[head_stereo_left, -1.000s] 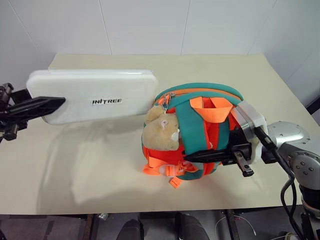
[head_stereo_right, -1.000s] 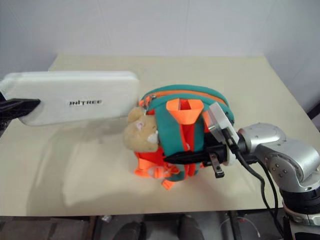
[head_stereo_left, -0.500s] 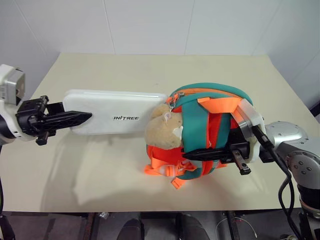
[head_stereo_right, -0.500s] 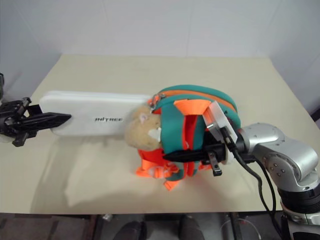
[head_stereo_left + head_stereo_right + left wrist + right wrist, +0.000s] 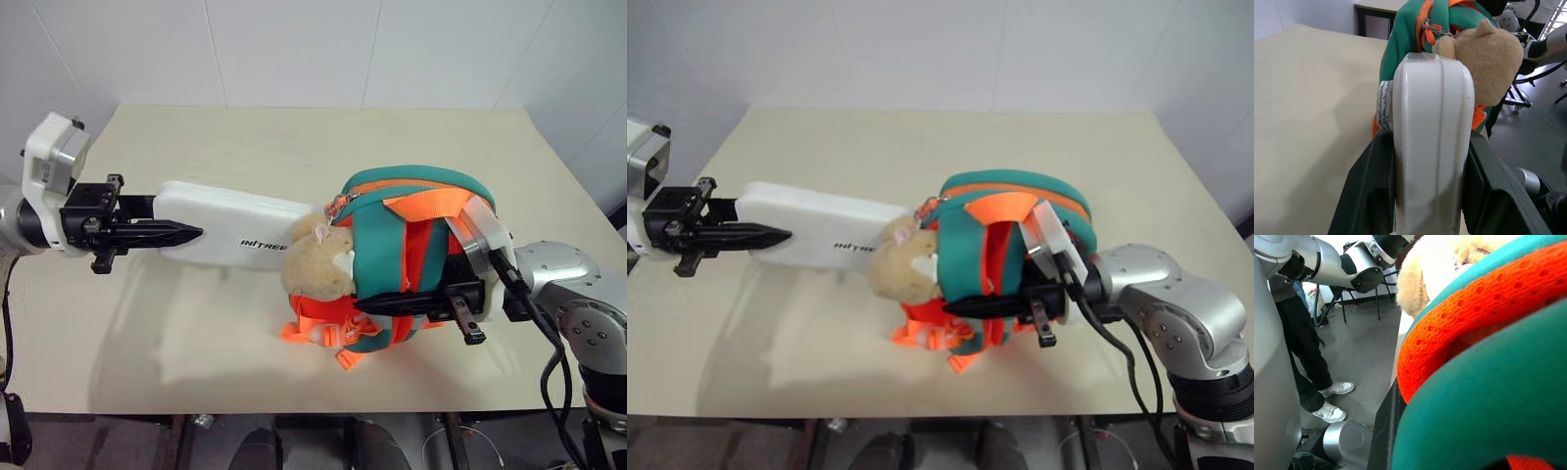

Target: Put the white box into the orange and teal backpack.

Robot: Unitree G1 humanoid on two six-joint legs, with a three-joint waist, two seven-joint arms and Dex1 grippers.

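The orange and teal backpack (image 5: 411,250) stands on the table, held up by my right gripper (image 5: 392,304), which is shut on its teal strap. A tan plush charm (image 5: 318,262) hangs at its left side. My left gripper (image 5: 186,233) is shut on the near end of the white box (image 5: 235,223) and holds it roughly level above the table, pointing right. The box's far end (image 5: 1430,73) sits at the backpack's zipper edge (image 5: 1425,29), behind the plush charm. Whether it is inside the opening is hidden.
The beige table (image 5: 176,343) has open surface in front of and behind the backpack. Its front edge runs close below the backpack. White walls stand behind. A person's legs and sneakers (image 5: 1327,401) are on the floor in front of the table.
My left gripper has carried the white box to the right and lower, so its far end now reaches the backpack behind the plush. The right gripper and backpack have stayed put.
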